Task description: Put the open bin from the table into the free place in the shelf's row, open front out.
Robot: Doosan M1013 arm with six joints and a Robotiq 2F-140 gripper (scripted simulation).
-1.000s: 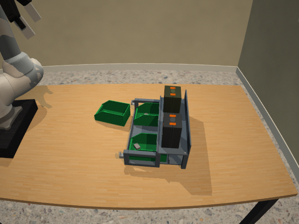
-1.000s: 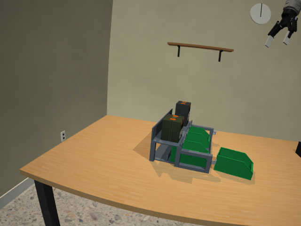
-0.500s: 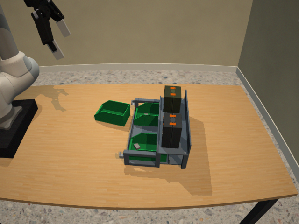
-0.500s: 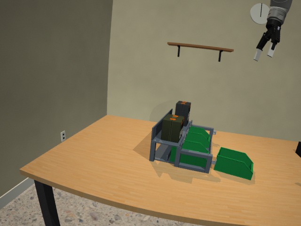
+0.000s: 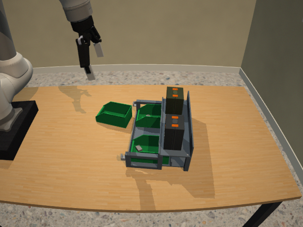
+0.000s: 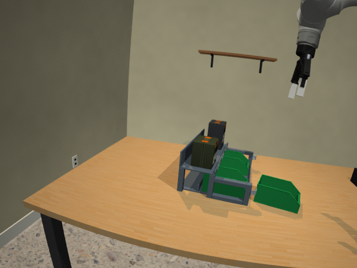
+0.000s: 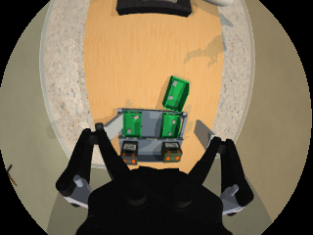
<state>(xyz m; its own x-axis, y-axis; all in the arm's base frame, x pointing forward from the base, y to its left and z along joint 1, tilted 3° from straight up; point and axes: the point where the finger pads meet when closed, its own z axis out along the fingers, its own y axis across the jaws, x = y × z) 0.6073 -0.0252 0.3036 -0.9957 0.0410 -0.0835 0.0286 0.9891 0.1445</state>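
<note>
The top view's left edge cuts off the robot arm (image 5: 14, 70); the dark cases' (image 7: 129, 153) (image 7: 171, 152) label print is too small to read.

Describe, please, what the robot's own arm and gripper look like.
The smooth, rounded arm is white and light grey, with a darker grey tubular link. The black two-finger gripper has jointed linkages, small silvery parts and flat, pale grey rectangular fingertips. I see no cables.
</note>
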